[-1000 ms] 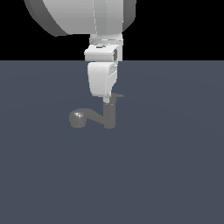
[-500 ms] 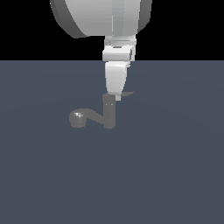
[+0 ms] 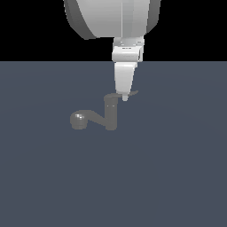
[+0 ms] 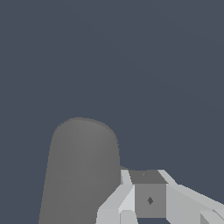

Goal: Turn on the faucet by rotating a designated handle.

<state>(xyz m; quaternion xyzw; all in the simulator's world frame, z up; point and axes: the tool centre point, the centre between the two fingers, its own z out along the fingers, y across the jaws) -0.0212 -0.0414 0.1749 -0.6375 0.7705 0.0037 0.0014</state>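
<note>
The grey faucet [image 3: 111, 116] stands upright on the dark floor in the exterior view. Its bent spout ends in a round head [image 3: 79, 119] toward that view's left. The thin handle [image 3: 134, 93] lies flat on top of the body and points to the exterior view's right. My gripper [image 3: 125, 97] comes straight down onto the handle, its tip against the lever just right of the body. The fingers look pressed together with nothing gripped. In the wrist view the faucet [image 4: 81, 175] looms as a wide grey column beside my gripper [image 4: 149, 197].
A flat dark blue-grey floor [image 3: 177, 177] surrounds the faucet on all sides. The large white arm link [image 3: 111, 17] hangs above it at the top of the exterior view.
The arm has shifted toward the exterior view's right and the hand has turned to show its narrow side. The handle's free end has swung slightly along with the fingertip.
</note>
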